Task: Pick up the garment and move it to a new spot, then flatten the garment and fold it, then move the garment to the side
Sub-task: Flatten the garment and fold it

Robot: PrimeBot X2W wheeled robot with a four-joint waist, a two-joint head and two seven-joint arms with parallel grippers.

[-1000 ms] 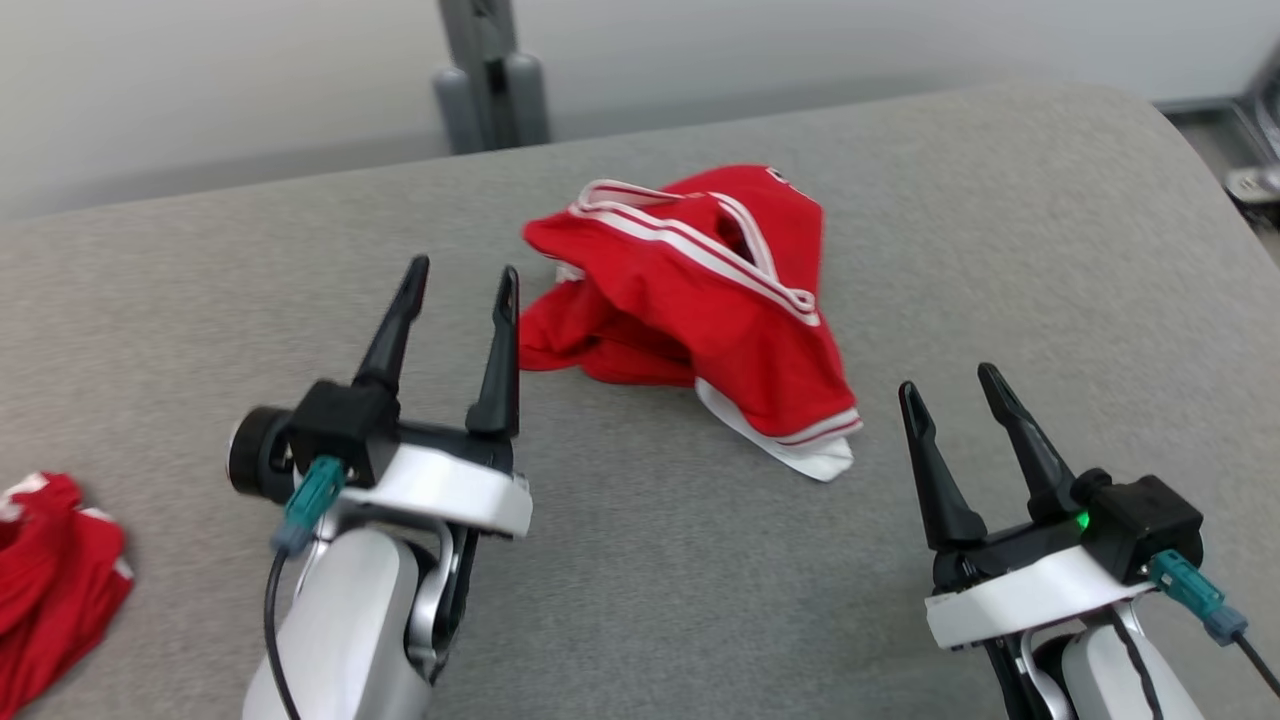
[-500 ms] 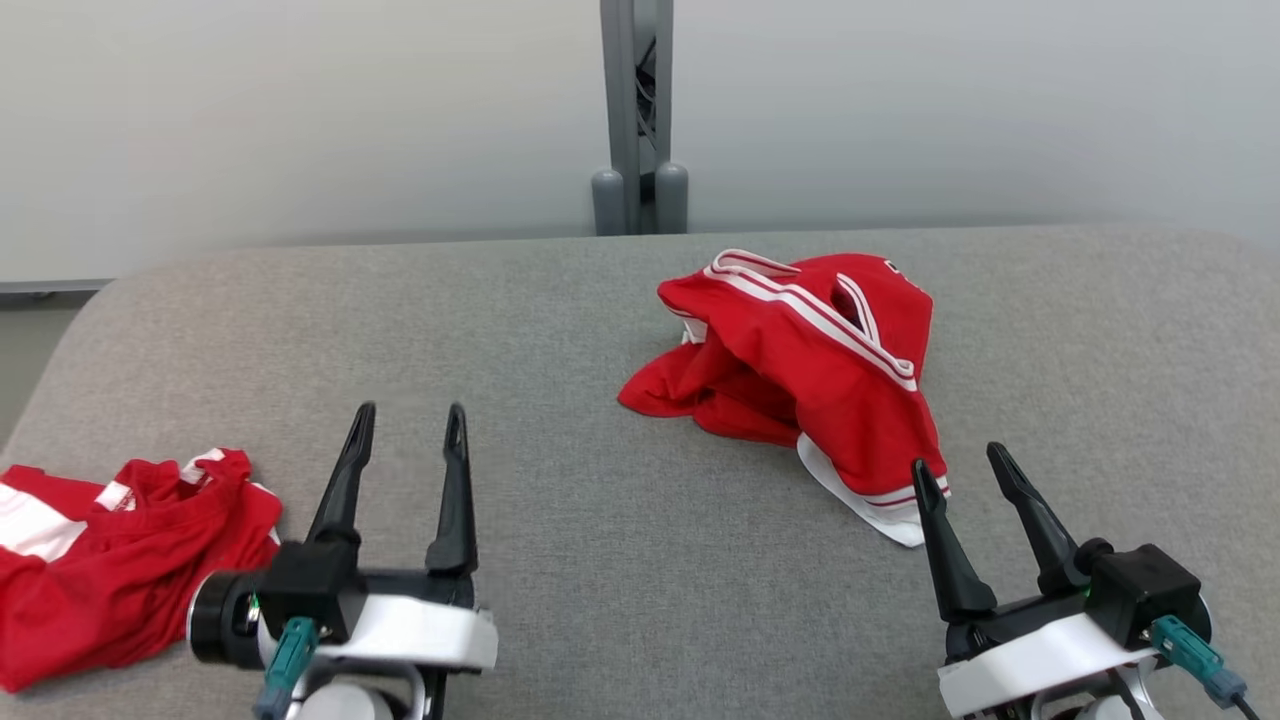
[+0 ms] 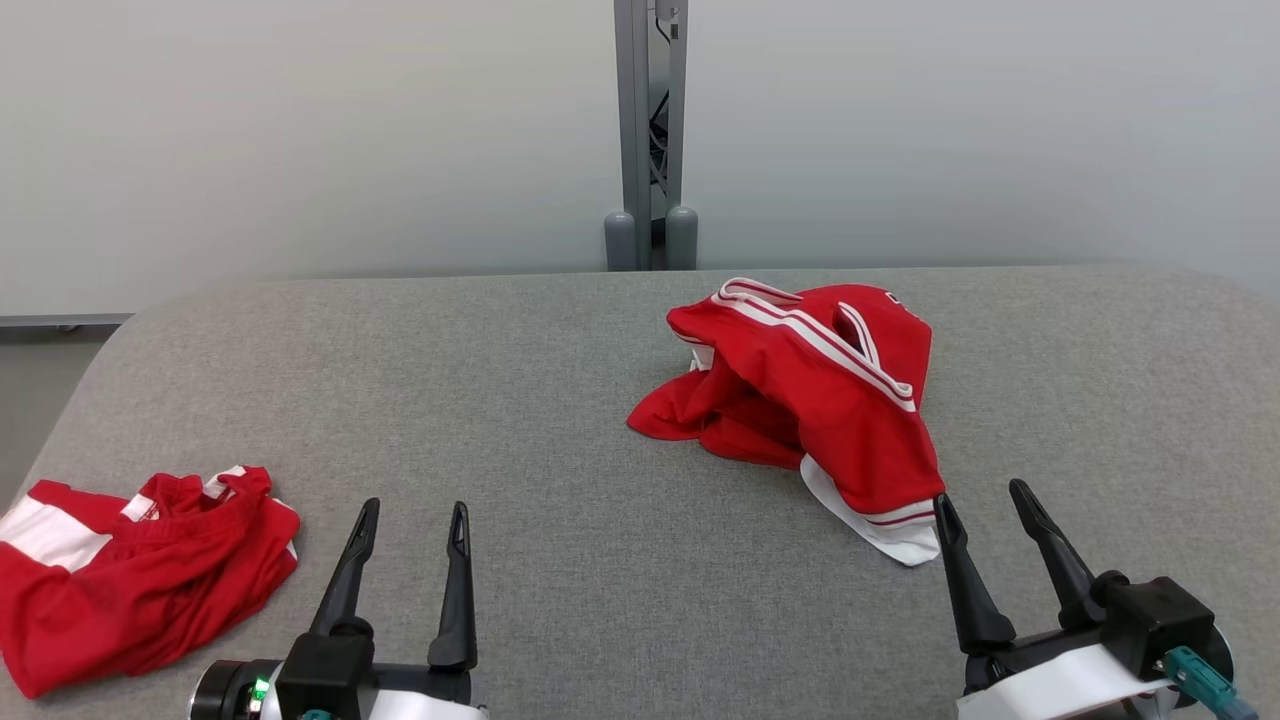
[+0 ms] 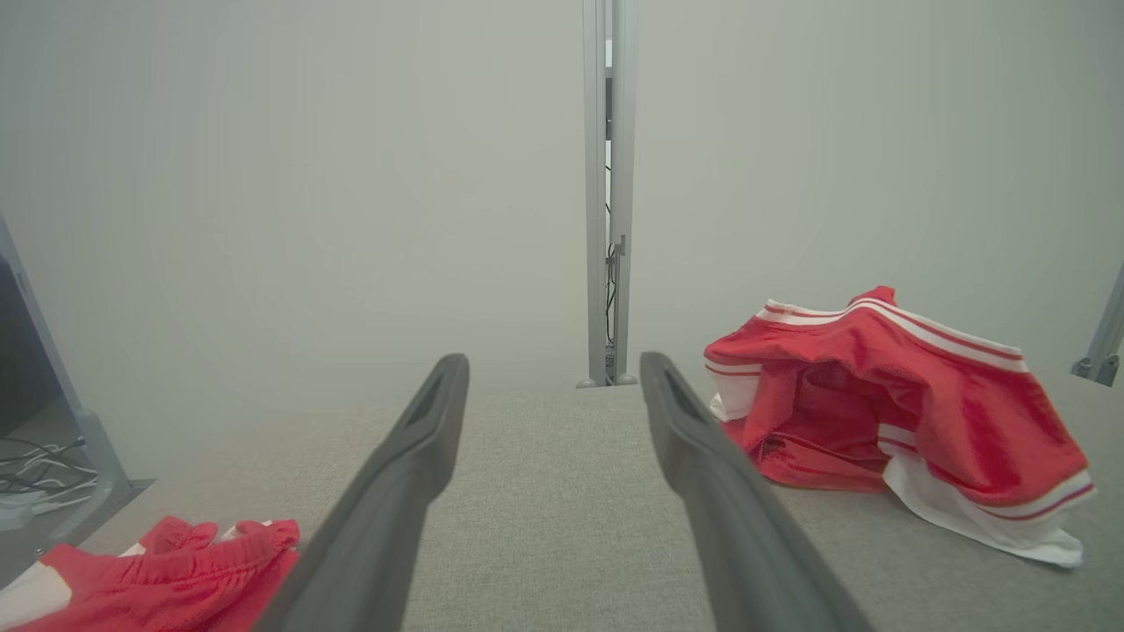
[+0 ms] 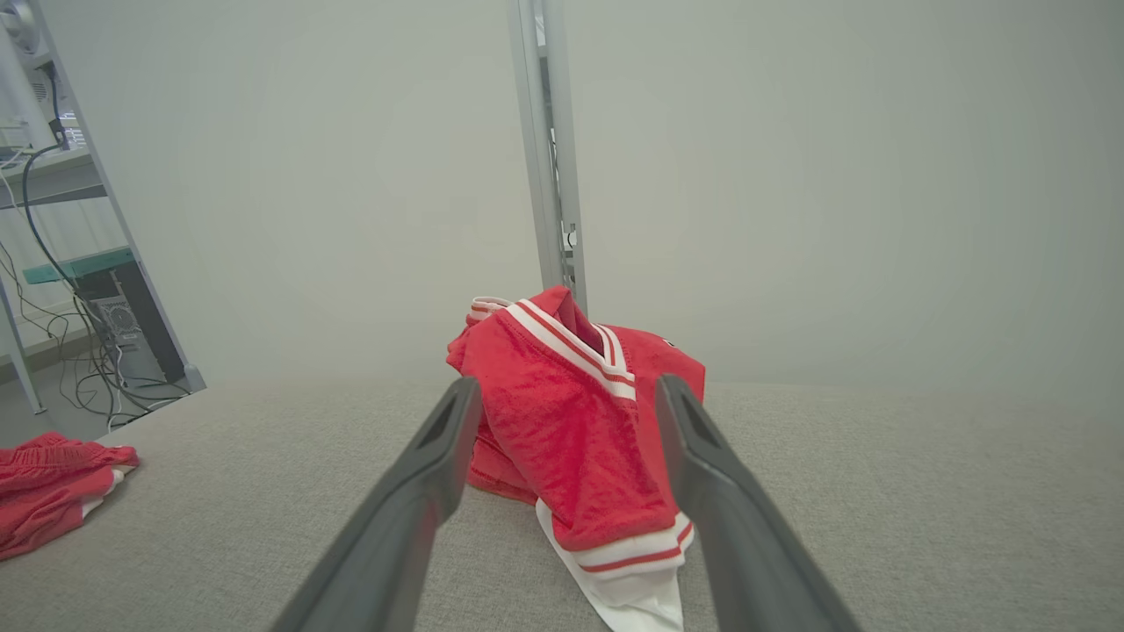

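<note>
Garment (image 3: 812,400), red with white stripes and a white hem: heaped and crumpled on the grey fabric surface (image 3: 520,380), right of centre in the head view, toward the far edge and near the foot of the grey upright post (image 3: 650,130). Gripped by neither arm. Left gripper (image 3: 416,507) low at the near edge over bare fabric, fingers pointing away, jaws spread wide with nothing between them, well apart from the heap; from the left wrist (image 4: 553,360), same wide gap, garment (image 4: 913,412) off beyond the right-hand finger. Right gripper (image 3: 979,492) at the near right, jaws likewise wide and empty of cloth, one fingertip just beside the white hem, contact impossible to judge; from the right wrist (image 5: 569,381), garment (image 5: 562,439) framed between the two fingers, hem trailing down toward the camera. Second red-and-white piece (image 3: 130,580) bunched at the near left edge, just left of the left gripper, well apart from the garment.
</note>
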